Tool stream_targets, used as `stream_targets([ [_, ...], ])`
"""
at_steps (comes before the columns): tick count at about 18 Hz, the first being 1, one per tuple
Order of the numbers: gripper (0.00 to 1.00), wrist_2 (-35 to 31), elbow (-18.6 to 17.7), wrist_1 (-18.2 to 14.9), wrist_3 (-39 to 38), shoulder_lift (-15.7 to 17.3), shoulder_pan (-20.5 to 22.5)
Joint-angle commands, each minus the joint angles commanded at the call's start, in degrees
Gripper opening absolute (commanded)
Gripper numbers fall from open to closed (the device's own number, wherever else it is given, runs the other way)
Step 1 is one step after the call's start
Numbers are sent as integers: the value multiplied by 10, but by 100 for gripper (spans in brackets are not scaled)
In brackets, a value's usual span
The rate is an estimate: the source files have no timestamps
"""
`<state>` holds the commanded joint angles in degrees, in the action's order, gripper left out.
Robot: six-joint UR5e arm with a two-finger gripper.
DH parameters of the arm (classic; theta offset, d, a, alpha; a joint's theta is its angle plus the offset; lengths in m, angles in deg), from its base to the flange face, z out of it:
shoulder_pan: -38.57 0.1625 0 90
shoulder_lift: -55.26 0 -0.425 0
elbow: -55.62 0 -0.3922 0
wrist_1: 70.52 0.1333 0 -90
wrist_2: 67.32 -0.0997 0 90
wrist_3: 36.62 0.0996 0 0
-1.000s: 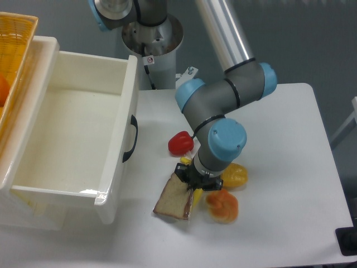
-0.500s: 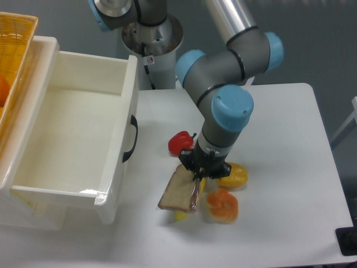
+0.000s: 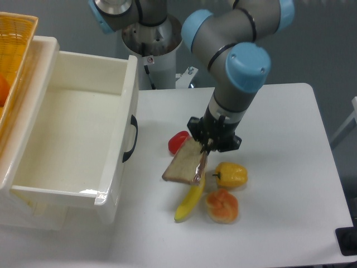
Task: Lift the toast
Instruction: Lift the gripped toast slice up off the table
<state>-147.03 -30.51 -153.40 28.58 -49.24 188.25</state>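
Note:
The toast (image 3: 185, 166), a flat tan-brown slice with a darker crust, hangs tilted in the air above the table. My gripper (image 3: 204, 149) is shut on its upper right edge, and the fingers show plainly below the wrist. The slice hangs over the upper end of the yellow banana (image 3: 189, 202) and partly covers the red pepper (image 3: 177, 142).
A yellow pepper (image 3: 231, 175) and an orange-brown bread roll (image 3: 222, 205) lie just right of the banana. A large white bin (image 3: 78, 139) with a black handle stands at the left, beside a yellow basket (image 3: 12, 50). The arm's base (image 3: 152, 39) is at the back.
The gripper has risen and moved back with the toast, lifting it off the table. The banana that lay under it now mostly shows.

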Motion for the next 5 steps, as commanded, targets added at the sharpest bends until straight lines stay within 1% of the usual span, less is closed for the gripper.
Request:
stream_targets([
  [2, 0, 0, -1, -4, 15, 1, 3],
  [5, 0, -2, -5, -4, 18, 1, 4],
])
